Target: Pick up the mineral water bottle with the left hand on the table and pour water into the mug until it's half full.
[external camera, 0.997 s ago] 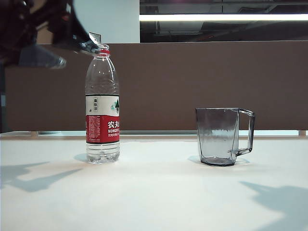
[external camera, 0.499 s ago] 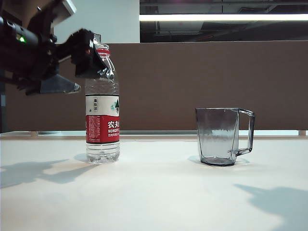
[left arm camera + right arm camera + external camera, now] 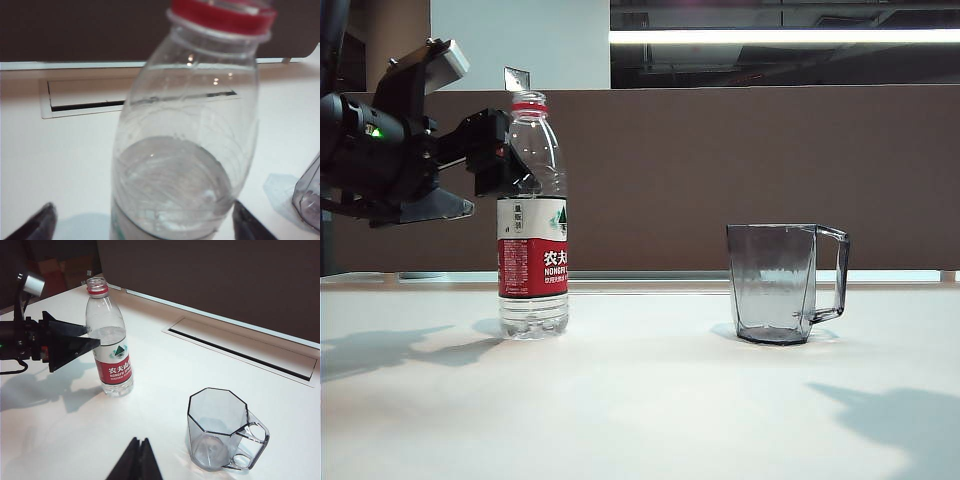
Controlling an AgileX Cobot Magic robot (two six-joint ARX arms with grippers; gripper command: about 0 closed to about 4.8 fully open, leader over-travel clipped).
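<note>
Water bottle (image 3: 532, 215) stands toward the surface's (image 3: 640, 400) left edge, mug (image 3: 782, 283) well apart; left claw (image 3: 510, 160) gapes wide around its shoulder, gripping nothing; right claw (image 3: 136, 460) hangs closed, empty

The left claw (image 3: 92, 337) brackets the mineral water bottle (image 3: 108, 342); the mug (image 3: 220, 430) stands apart.

Clear, red, white and grey on a white bench (image 3: 650, 400)

A red neck ring and white-and-red label are borne by the clear bottle (image 3: 532, 215); the mug (image 3: 780, 283) is tinted grey.
</note>
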